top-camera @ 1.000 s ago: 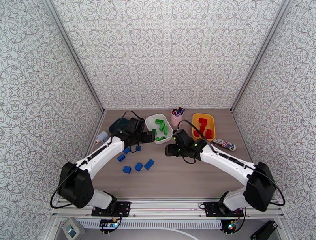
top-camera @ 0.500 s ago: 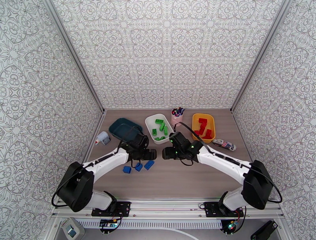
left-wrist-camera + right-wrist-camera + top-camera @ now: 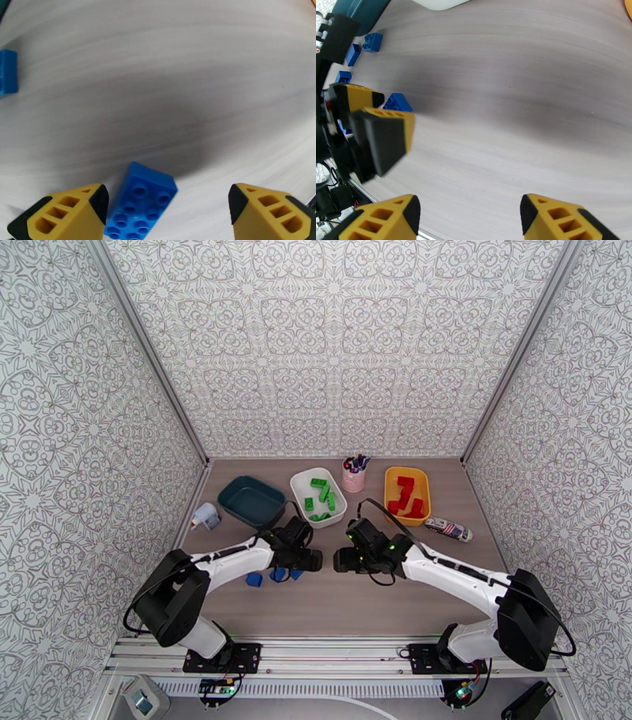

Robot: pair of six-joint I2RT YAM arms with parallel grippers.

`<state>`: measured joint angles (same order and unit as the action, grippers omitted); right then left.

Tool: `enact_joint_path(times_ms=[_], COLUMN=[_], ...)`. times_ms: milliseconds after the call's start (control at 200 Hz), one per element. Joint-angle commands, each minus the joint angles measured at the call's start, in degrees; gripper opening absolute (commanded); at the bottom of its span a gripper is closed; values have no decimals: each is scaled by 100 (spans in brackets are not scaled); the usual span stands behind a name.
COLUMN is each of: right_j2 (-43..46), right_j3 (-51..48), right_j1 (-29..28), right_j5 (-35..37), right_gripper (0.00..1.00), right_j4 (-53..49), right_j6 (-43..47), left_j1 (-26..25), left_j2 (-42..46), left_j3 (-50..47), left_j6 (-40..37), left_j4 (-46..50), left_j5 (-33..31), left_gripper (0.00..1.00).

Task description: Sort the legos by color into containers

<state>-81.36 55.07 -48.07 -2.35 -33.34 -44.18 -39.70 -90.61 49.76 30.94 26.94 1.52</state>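
Several blue legos (image 3: 253, 579) lie on the table left of centre. My left gripper (image 3: 313, 560) hangs low over them, open; in the left wrist view a blue brick (image 3: 140, 203) lies flat on the wood between the yellow fingers (image 3: 71, 213), close to the left one, and my left gripper (image 3: 166, 209) has no hold on it. My right gripper (image 3: 340, 560) is open and empty, facing the left one; in its own view the right gripper (image 3: 470, 215) looks at the left fingers (image 3: 375, 118) and a blue brick (image 3: 397, 102). Behind stand the empty teal tub (image 3: 251, 500), the white tub (image 3: 304, 483) holding green legos (image 3: 322, 494), and the yellow tub (image 3: 391, 477) holding red legos (image 3: 407, 491).
A pink cup of pens (image 3: 353, 475) stands between the white and yellow tubs. A small white object (image 3: 205, 516) lies by the left wall. A printed tube (image 3: 448, 529) lies right of the yellow tub. The two grippers are a short gap apart at mid-table.
My left arm has drawn back from beside the white tub and come down over the blue bricks. The right gripper has shifted slightly toward the near edge.
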Motion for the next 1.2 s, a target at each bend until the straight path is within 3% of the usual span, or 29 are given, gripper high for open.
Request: enact_joint_path(times_ms=[0, 290, 740, 990, 1196], right_j2=[41, 84, 193, -316, -949], right_j3=[-88, -165, -193, 85, 725], right_j1=[-44, -39, -44, -224, -410], right_j5=[89, 181, 129, -689, -1099], right_gripper=[70, 70, 70, 69, 68], right_j4=[82, 72, 175, 1080, 1535], right_j6=[-88, -90, -116, -232, -338], left_j1=[-214, -638, -673, -171, 772], left_j2=[-120, -319, -302, 496, 1147], left_j3=[-54, 51, 163, 151, -16], left_j6=[142, 442, 536, 553, 606], left_j4=[203, 635, 856, 684, 456], left_j5=[-271, -870, -1049, -414, 312], left_gripper=[83, 67, 34, 30, 29])
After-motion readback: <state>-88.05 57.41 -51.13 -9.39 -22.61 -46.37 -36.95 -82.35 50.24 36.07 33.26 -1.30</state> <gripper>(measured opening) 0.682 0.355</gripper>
